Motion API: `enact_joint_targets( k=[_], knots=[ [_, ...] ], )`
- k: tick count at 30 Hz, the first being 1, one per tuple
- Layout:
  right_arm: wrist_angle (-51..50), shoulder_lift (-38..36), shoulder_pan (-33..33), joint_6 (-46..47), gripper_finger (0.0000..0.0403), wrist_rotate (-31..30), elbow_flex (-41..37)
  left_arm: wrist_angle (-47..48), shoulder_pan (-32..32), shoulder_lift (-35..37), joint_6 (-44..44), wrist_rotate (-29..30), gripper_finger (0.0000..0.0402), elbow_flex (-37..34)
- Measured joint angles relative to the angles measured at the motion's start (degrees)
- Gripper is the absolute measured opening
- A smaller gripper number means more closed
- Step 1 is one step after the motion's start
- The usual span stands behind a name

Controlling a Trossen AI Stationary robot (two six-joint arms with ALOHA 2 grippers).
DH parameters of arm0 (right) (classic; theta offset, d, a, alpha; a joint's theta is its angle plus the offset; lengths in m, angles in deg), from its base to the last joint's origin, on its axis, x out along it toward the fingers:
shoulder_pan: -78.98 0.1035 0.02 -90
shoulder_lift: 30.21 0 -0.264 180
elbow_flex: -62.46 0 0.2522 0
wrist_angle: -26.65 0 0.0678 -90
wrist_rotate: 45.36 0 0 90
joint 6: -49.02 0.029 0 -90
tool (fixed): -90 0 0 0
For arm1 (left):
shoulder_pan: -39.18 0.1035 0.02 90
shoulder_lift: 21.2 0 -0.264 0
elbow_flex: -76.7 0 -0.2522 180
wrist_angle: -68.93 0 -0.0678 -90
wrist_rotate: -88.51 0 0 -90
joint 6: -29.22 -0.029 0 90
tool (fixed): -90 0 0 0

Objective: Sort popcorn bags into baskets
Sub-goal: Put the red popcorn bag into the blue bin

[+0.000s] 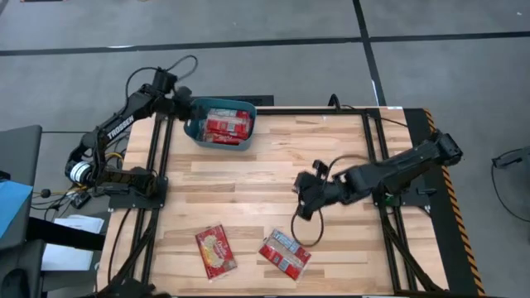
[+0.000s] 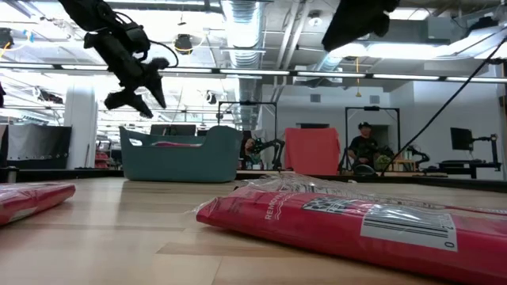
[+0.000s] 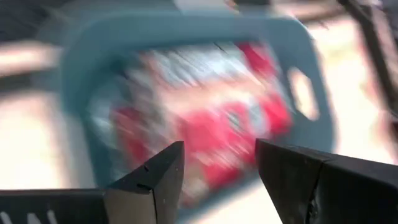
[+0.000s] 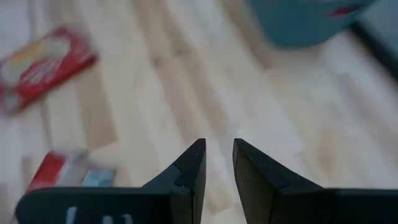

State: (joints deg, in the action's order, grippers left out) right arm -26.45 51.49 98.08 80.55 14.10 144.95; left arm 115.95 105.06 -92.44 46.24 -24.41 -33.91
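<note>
the left gripper [image 1: 187,106] hangs over the teal plastic rectangular basket [image 1: 199,134] at the wooden desk's [image 1: 273,174] far edge, fingers released and empty; red flat popcorn bags [image 1: 225,126] fill it. the right gripper [image 1: 305,199] hovers mid-desk, fingers slightly parted, empty. two more red bags [image 1: 215,252] lie near the front.

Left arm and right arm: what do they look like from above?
Both are dark, jointed arms with black cables looping off them. The left arm carries white TROSSEN lettering. Each pincer, left and right, has two dark, wedge-shaped fingers.
</note>
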Motion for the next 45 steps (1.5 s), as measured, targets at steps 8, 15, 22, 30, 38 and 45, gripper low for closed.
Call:
enact_joint_targets(
  k=[8,15,22,30,38,45],
  knots=[
    [6.22,11.84,7.94,5.39,0.0107,14.89,-0.04,10.15,-14.44,0.02,-2.21,-14.57,0.0183,-0.35],
    [21.43,21.37,13.75,9.12,0.0107,29.52,-0.04,6.83,-38.36,0.02,2.14,-8.02,0.0183,-0.39],
    [22.32,24.55,15.55,14.75,0.0107,32.12,-0.09,-2.62,-57.79,-0.31,7.94,6.40,0.0183,-0.39],
    [20.16,24.56,13.54,12.89,0.0107,30.35,-0.02,-5.43,-65.30,-8.73,11.63,14.08,0.0196,-1.29],
    [20.27,24.56,12.13,12.21,0.0107,29.34,-1.06,-25.54,-65.26,-17.41,21.19,1.67,0.0250,-12.13],
    [22.64,24.56,11.24,12.87,0.0107,28.86,-4.52,-40.70,-65.26,-20.85,30.47,-2.28,0.0272,-18.79]
  ],
)
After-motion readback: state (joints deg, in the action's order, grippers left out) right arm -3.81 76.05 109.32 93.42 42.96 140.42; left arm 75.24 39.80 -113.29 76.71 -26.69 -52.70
